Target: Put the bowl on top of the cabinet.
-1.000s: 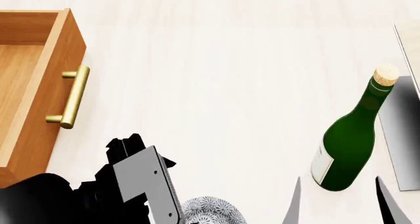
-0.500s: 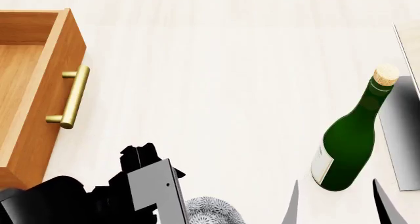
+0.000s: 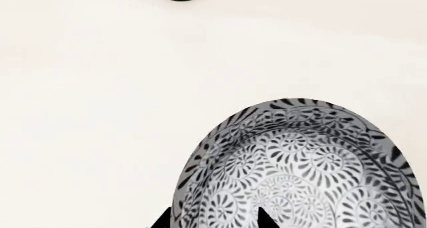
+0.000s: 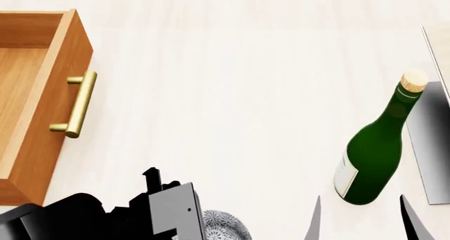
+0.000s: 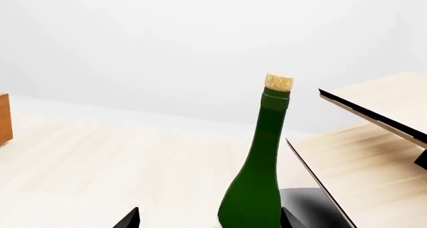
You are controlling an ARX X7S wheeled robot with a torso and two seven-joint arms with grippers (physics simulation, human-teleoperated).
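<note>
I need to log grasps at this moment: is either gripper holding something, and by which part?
Nothing is visibly held. The left gripper straddles the rim of the small grey-patterned bowl, not visibly clamped. The right gripper is open and empty.

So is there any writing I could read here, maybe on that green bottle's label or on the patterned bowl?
None can be read.
Green bottle: its pale label shows no legible words.
Bowl: only a swirling leaf pattern, no letters.
Cabinet: no markings.
</note>
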